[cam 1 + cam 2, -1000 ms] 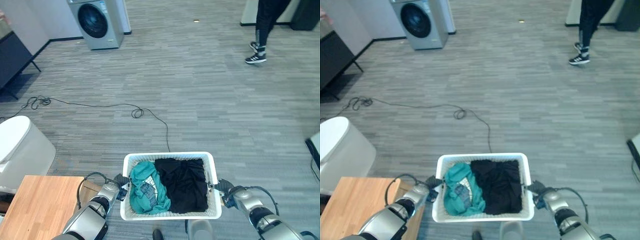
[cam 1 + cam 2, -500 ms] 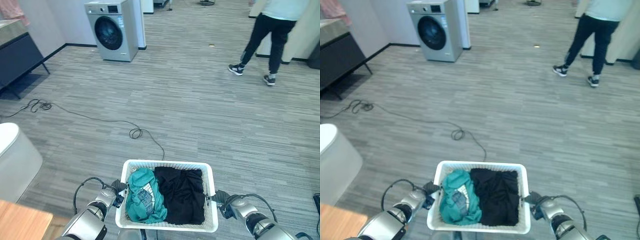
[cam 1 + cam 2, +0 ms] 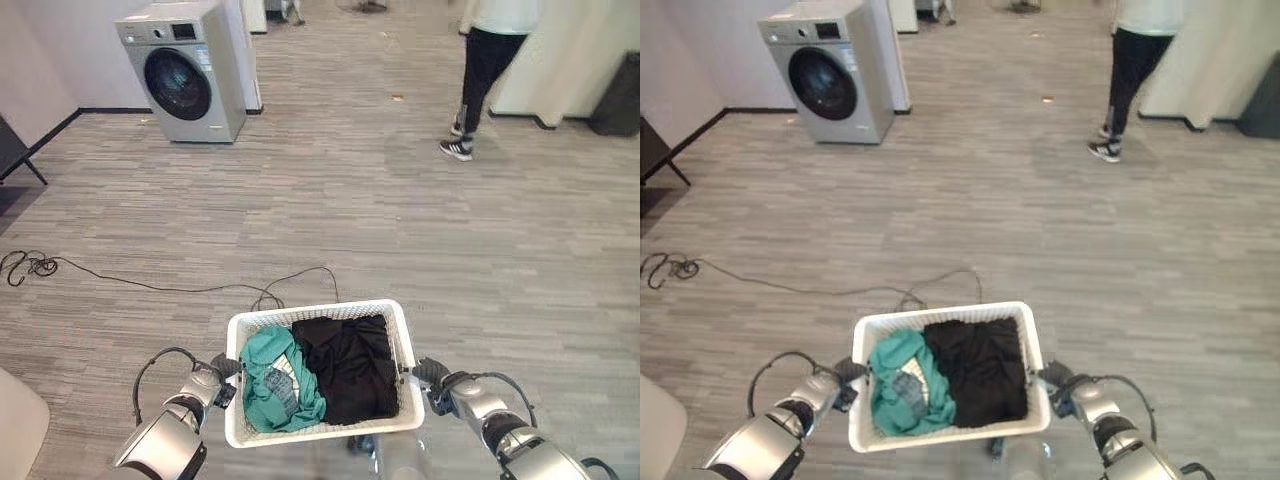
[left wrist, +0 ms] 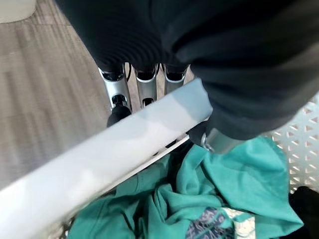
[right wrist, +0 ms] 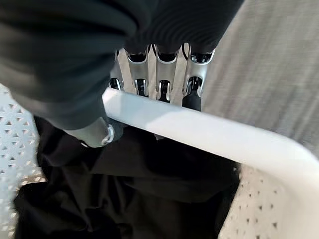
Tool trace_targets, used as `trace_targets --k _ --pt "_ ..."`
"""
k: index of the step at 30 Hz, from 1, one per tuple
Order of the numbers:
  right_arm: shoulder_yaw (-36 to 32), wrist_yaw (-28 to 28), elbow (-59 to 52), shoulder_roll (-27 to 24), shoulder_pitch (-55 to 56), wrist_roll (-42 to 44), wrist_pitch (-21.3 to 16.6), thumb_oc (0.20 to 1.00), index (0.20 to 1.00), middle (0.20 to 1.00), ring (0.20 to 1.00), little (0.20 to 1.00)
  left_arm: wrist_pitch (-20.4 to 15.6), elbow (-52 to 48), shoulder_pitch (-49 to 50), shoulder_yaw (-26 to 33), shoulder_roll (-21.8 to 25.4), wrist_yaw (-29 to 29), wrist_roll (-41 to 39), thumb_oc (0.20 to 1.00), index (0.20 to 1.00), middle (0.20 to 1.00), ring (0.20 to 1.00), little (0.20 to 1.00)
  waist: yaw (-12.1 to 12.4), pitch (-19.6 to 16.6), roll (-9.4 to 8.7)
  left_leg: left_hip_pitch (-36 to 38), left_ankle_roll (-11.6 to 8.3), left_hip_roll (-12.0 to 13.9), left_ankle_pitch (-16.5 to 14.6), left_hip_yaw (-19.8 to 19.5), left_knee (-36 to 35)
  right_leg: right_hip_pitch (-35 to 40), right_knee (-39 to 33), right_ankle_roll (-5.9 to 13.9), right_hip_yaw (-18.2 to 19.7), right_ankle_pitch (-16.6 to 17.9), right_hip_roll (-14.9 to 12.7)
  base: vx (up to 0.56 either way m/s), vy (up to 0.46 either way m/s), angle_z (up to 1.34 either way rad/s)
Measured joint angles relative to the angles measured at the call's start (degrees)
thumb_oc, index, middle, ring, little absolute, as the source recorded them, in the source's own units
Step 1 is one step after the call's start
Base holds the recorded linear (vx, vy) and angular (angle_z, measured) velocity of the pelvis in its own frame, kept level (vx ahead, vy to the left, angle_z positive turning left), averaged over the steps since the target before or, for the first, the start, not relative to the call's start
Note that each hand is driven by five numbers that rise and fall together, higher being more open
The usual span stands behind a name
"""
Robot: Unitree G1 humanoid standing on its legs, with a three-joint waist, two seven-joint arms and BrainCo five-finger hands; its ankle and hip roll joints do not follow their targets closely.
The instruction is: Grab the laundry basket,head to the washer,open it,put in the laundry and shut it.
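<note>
Open showroom-like room — freestanding washer (image 3: 185,72)

Open floor up to the washer (image 3: 188,72)
A black cable (image 3: 150,287) lies across the way; a person (image 3: 487,70) stands far right

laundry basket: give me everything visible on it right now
The laundry basket is white perforated plastic, rectangular, with a smooth thick rim. It is carried level above the grey floor, well short of the washer. The left robot hand and right robot hand each curl fingers round the rim on opposite short sides. Inside, a teal garment lies on the robot's left and a black garment on its right.
</note>
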Motion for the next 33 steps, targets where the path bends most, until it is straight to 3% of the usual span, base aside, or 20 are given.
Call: trace_targets --k 3,4,6,7,8,9,11,13,15,16,19,21,23,25,26,27,28,30,32,33 --pt "-0.49 -0.02 1.11 -0.86 -1.12 0.01 0.11 0.2 0.2 0.2 0.2 0.2 0.63 0.16 0.05 0.41 -0.81 -0.03 0.03 0.2 0.2 0.2 0.2 0.2 -2.16 0.06 0.31 2.92 -2.88 -0.01 -1.71 -0.17 2.33 1.01 -8.31 -2.38 3.89 4.02 2.0 0.4 -0.049 0.74" --pt "-0.97 0.08 1.66 -0.97 -0.61 0.03 0.28 0.2 0.2 0.2 0.2 0.2 0.78 0.18 0.37 0.41 -1.44 -0.09 0.06 0.2 0.2 0.2 0.2 0.2 -2.82 0.0 0.25 5.42 -4.4 -0.16 -2.59 -0.38 2.86 3.64 -9.56 -3.34 5.85 2.81 2.43 0.62 -0.127 0.72" --pt "-1.97 0.21 3.92 -2.21 0.18 0.44 0.62 0.2 0.2 0.2 0.2 0.2 0.93 0.78 0.6 0.53 -4.59 0.12 0.15 0.2 0.2 0.2 0.2 0.2 -2.93 -0.39 2.63 9.27 -6.57 1.64 -3.45 -0.92 5.52 6.35 -5.11 -4.1 9.97 8.9 3.79 0.51 -0.148 0.59" --pt "-1.56 0.38 4.38 -2.6 0.15 1.33 0.51 0.2 0.2 0.2 0.2 0.2 0.85 0.8 0.47 1.4 -4.39 0.05 0.34 0.2 0.2 0.2 0.2 0.2 -3.91 -0.37 2.3 8.98 -8.43 2.21 -2.42 -3.8 11.39 7.14 -1.13 -6.36 13.64 10.9 4.14 0.3 -0.146 0.62" --pt "-0.86 0.6 4.08 -3.44 0.13 1.63 0.58 0.2 0.2 0.2 0.2 0.2 0.83 0.89 0.47 2.39 -5.33 0.12 0.49 0.2 0.2 0.2 0.2 0.2 -4.53 -0.58 2.79 6.97 -9.69 2.96 -2.22 -5.39 16.79 8.14 0.44 -7.82 13.91 9.41 4.91 0.53 -0.326 0.58" --pt "-1.22 1.36 3.98 -4.15 -0.22 1.69 1.1 0.2 0.2 0.2 0.2 0.2 0.86 0.96 0.55 2.29 -5.49 0.01 0.64 0.2 0.2 0.2 0.2 0.2 -4.33 -0.7 3.31 2.81 -13.26 5.01 3.46 -5.89 26.71 10.97 0.56 -8.65 13.68 7.56 5.89 0.4 -0.328 0.24" --pt "-1.25 1.39 4.0 -3.66 0.15 1.86 1.35 0.2 0.2 0.2 0.2 0.2 0.89 0.91 0.52 2.33 -5.06 -0.06 0.58 0.2 0.2 0.2 0.2 0.2 -4.34 0.45 1.5 -5.24 -19.33 7.2 12.69 -6.72 43.51 15.71 -2.02 -10.19 12.44 5.61 5.49 0.37 -0.344 0.25" --pt "-1.11 1.41 4.08 -3.09 0.97 2.23 1.76 0.2 0.2 0.2 0.2 0.2 0.95 0.83 0.74 2.36 -4.54 -0.46 0.57 0.2 0.2 0.2 0.2 0.2 -3.88 2.07 -1.52 -14.95 -17.69 11.28 14.44 -3.72 55.58 20.58 -4.78 -11.95 11.7 4.12 5.15 0.31 -0.218 0.25" --pt "-1.2 1.23 5.42 -1.83 1.06 2.24 2.08 0.2 0.2 0.2 0.2 0.2 0.98 0.98 2.44 2.25 -4.18 -0.47 0.38 0.2 0.2 0.2 0.2 0.2 -3.59 2.44 -3.44 -22.34 -14.03 15.16 11.94 0.0 54.81 25.34 -8.7 -12.25 11.73 3.86 4.97 0.35 -0.118 -0.05" --pt "-1.37 1.25 6.25 -1.51 1.63 2.39 2.21 0.2 0.2 0.2 0.2 0.2 0.92 0.78 2.27 2.09 -4.2 -0.55 0.13 0.2 0.2 0.2 0.2 0.2 -3.82 2.54 -3.76 -25.99 -11.82 16.76 10.91 3.03 44.1 27.96 -11.24 -12.31 11.18 3.42 4.77 0.35 -0.026 0.08" --pt "-1.32 1.18 6.75 -0.9 2.53 2.78 2.25 0.2 0.2 0.2 0.2 0.2 0.93 0.8 1.96 1.68 -3.9 -0.49 0.15 0.2 0.2 0.2 0.2 0.2 -4.38 2.54 -3.15 -27.96 -10.35 18.02 13.94 8.43 14.34 32.28 -14.8 -10.82 10.99 3.13 5.3 0.39 0.096 -0.07" --pt "-1.0 1.12 6.65 -0.8 2.62 2.73 2.08 0.2 0.2 0.2 0.2 0.2 0.67 0.67 2.08 1.81 -3.67 -0.52 0.11 0.2 0.2 0.2 0.2 0.2 -3.28 1.42 -0.99 -27.22 -11.62 18.1 15.15 1.72 -5.33 34.34 -15.13 -8.48 13.74 1.38 7.12 0.54 0.179 -0.65" --pt "-1.0 1.02 6.64 -0.72 2.56 2.73 1.98 0.2 0.2 0.2 0.2 0.2 0.45 0.41 2.01 2.35 -3.6 -0.4 0.04 0.2 0.2 0.2 0.2 0.2 -2.41 1.59 -0.41 -27.38 -11.85 18.77 15.63 -0.15 -5.81 36.07 -15.59 -7.71 15.04 0.8 7.42 0.45 0.137 -0.73" --pt "0.64 1.21 6.82 -0.57 3.08 2.25 1.34 0.2 0.2 0.2 0.2 0.2 0.43 -0.48 3.18 2.11 -3.09 -0.41 0.02 0.2 0.2 0.2 0.2 0.2 -0.91 0.92 0.32 -23.99 -8.88 17.97 14.72 -0.13 1.95 40.06 -15.32 -5.49 18.43 -2.08 7.24 0.4 0.191 -0.96" --pt "1.12 1.45 6.79 -1.61 3.85 2.18 1.35 0.2 0.2 0.2 0.2 0.2 0.56 -0.46 4.34 1.61 -4.09 -0.45 0.04 0.2 0.2 0.2 0.2 0.2 -0.84 -0.3 3.48 -20.33 -4.14 17.71 16.04 -0.88 1.95 40.85 -13.39 -3.05 18.39 -3.85 8.03 0.5 0.314 -0.65" --pt "1.07 0.8 7.02 -0.18 4.68 2.19 1.37 0.2 0.2 0.2 0.2 0.2 0.59 -0.18 4.88 0.71 -3.65 -0.3 0.05 0.2 0.2 0.2 0.2 0.2 -0.97 -0.64 1.92 -18.11 -5.47 16.65 17.67 -1.19 0.27 41.95 -12.19 -2.09 18.22 -5.38 6.86 0.34 0.245 -0.41" --pt "0.98 0.8 7.66 0.7 5.4 2.12 1.57 0.2 0.2 0.2 0.2 0.2 0.69 0.53 5.09 -0.16 -3.25 -0.17 0.03 0.2 0.2 0.2 0.2 0.2 -0.98 -1.12 0.87 -16.5 -4.13 14.97 16.59 -0.37 -0.25 41.71 -9.87 -1.34 17.97 -5.9 5.09 0.25 0.191 -0.09" --pt "-1.03 1.01 7.17 0.87 6.78 2.25 0.71 0.2 0.2 0.2 0.2 0.2 0.83 -0.02 5.35 -0.16 -2.95 -0.56 0.06 0.2 0.2 0.2 0.2 0.2 -1.45 -2.1 0.39 -14.62 -2.27 12.08 16.38 -0.38 -2.17 36.81 0.65 0.92 17.04 -11.16 1.86 0.28 0.237 0.09" --pt "-1.17 1.22 7.01 1.18 6.52 2.08 0.99 0.2 0.2 0.2 0.2 0.2 0.86 -0.83 5.22 -0.32 -2.4 -0.41 0.08 0.2 0.2 0.2 0.2 0.2 -0.81 -3.05 -0.96 -14.83 -0.76 9.41 14.97 0.45 -2.21 35.13 0.69 1.96 16.8 -10.46 0.07 0.26 0.255 -0.01" --pt "-1.2 1.13 7.15 1.17 5.91 2.0 1.19 0.2 0.2 0.2 0.2 0.2 0.91 -0.93 5.13 -0.38 -2.55 -0.24 0.07 0.2 0.2 0.2 0.2 0.2 0.2 -2.86 -0.09 -14.64 -0.21 8.84 14.63 1.16 -2.42 31.9 6.39 2.18 16.87 -10.66 -0.73 0.2 0.206 -0.14"
